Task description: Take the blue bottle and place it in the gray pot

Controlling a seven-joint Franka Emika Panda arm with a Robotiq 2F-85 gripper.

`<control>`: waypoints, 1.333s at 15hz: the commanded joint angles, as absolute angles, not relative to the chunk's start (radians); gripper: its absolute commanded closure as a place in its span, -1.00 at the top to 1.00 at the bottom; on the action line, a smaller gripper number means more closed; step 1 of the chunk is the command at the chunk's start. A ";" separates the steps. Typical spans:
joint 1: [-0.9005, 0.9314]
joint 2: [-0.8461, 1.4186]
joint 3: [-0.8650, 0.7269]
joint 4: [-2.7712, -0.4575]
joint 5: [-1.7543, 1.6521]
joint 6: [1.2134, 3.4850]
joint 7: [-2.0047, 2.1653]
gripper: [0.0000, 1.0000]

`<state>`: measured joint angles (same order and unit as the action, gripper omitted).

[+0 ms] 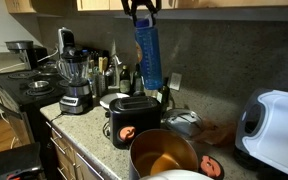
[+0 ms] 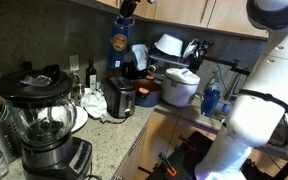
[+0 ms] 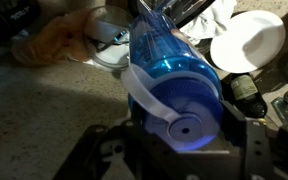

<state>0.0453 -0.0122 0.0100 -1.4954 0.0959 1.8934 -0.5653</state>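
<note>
My gripper (image 1: 141,12) is shut on the top of the blue bottle (image 1: 148,55), a tall translucent blue bottle that hangs upright high above the counter. It also shows in an exterior view (image 2: 119,42) and fills the wrist view (image 3: 174,85), seen from its cap end between my fingers (image 3: 179,128). The gray pot (image 1: 164,155), dull grey outside and copper-orange inside, stands on the counter below and in front of the bottle, next to the black toaster. In an exterior view (image 2: 149,93) the pot is visible beside the toaster.
A black toaster (image 1: 134,118) stands left of the pot. A blender (image 1: 74,82) and several dark bottles (image 1: 112,72) stand along the back. A white rice cooker (image 2: 181,87) and a white appliance (image 1: 274,125) sit nearby. A white plate (image 3: 246,40) lies on the counter.
</note>
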 commanded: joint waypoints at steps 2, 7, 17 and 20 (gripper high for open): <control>-0.006 0.023 -0.026 -1.444 0.046 1.900 -0.502 0.02; -0.048 0.038 -0.059 -1.462 0.019 1.919 -0.501 0.02; -0.099 0.069 -0.096 -1.548 0.006 1.974 -0.491 0.02; -0.117 0.070 -0.102 -1.581 0.023 1.971 -0.500 0.02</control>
